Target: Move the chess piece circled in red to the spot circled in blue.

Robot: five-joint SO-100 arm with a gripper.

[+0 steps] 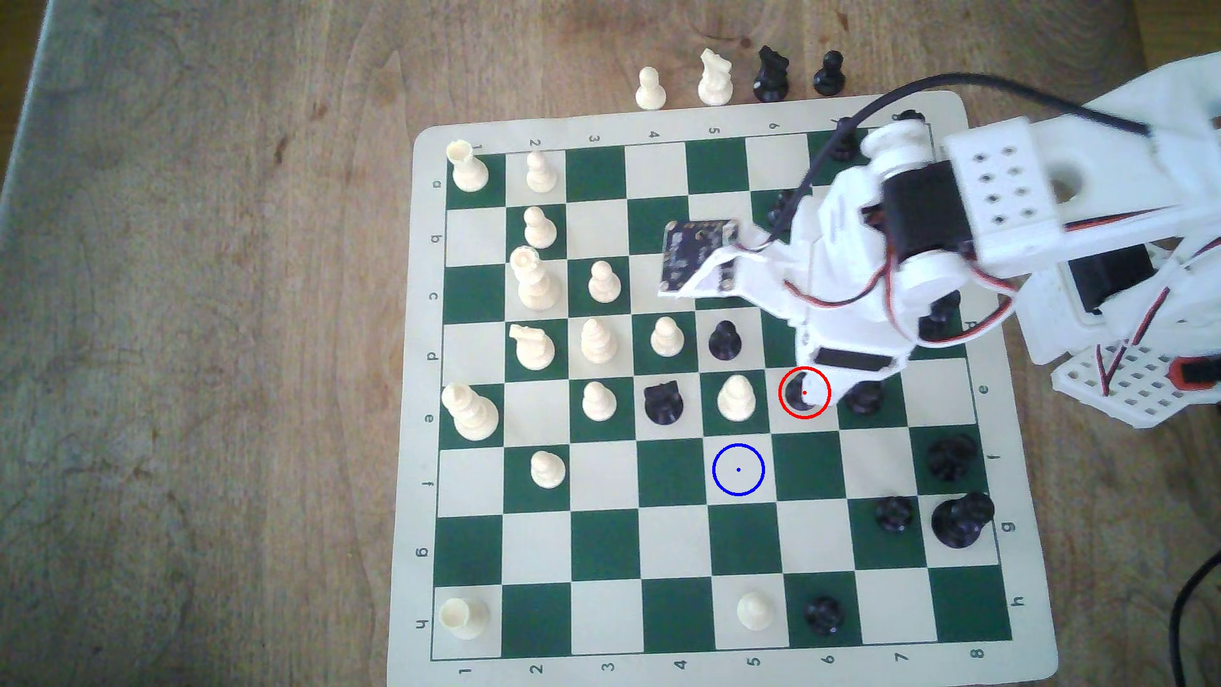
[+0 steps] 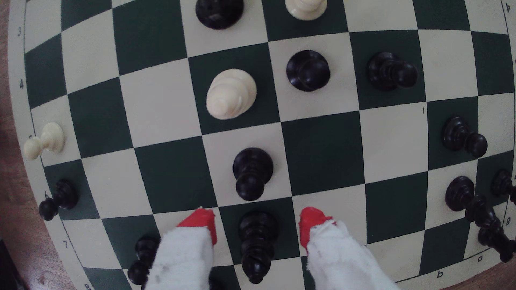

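The chess piece, a small black pawn (image 1: 797, 394), stands on a cream square inside the red ring, partly covered by my gripper (image 1: 826, 390) in the exterior view. The wrist view shows the same pawn (image 2: 252, 173) upright just beyond my red fingertips (image 2: 199, 223). My gripper (image 2: 257, 224) is open and holds nothing. Its tips straddle a taller black piece (image 2: 258, 245) on the dark square behind the pawn. The spot (image 1: 738, 470) is a bare cream square with a blue ring and dot, diagonally toward the exterior view's lower left of the pawn.
A white bishop (image 1: 735, 396) stands right beside the ringed pawn and directly above the spot in the exterior view. A black pawn (image 1: 724, 340) and black knight (image 1: 663, 401) are close by. Several captured pieces (image 1: 713, 79) stand off the board (image 1: 423, 462).
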